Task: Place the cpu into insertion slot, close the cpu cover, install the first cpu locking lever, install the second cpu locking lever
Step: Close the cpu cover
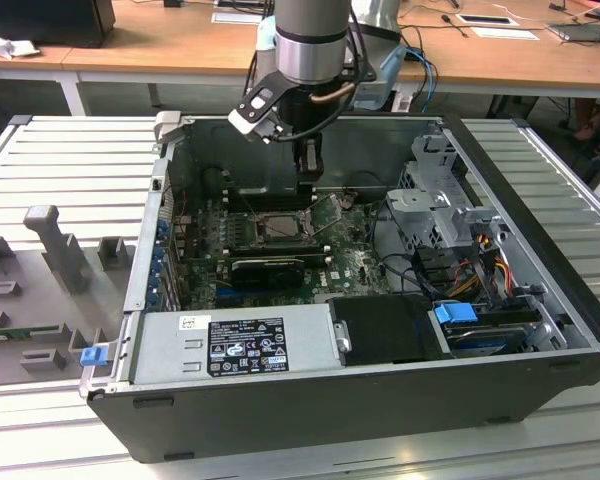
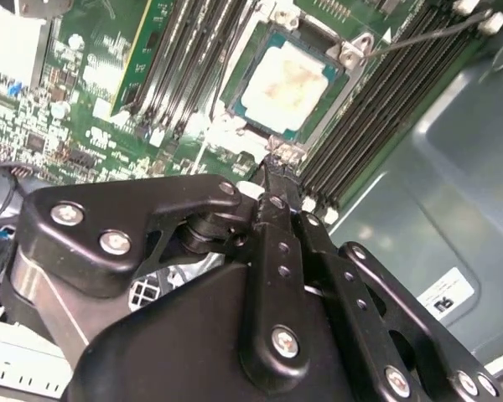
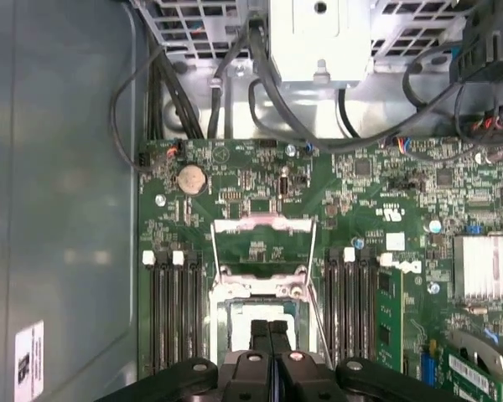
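In the second wrist view the pale beige-silver cpu [image 2: 289,79] lies flat inside the black-framed insertion slot [image 2: 253,126]. The exterior view shows that slot [image 1: 270,228] on the motherboard, in the middle of the open case. The cpu cover [image 3: 264,226], a silver frame with a window, stands swung open at one side of the slot [image 3: 226,322]. Thin wire levers [image 3: 315,285] stand raised beside it, and one lever [image 2: 427,35] also crosses the second wrist view. My gripper [image 1: 308,180] hangs just above the slot's far edge, its black fingers [image 3: 278,335] shut together with nothing between them, its tip [image 2: 272,167] beside the cpu.
Long black memory slots [image 3: 172,310] flank the socket on both sides. A grey power supply box [image 1: 235,342] lies along the near side of the case, with a drive cage and cables [image 1: 450,225] at the exterior view's right. A black expansion card [image 1: 268,268] sits in front of the socket.
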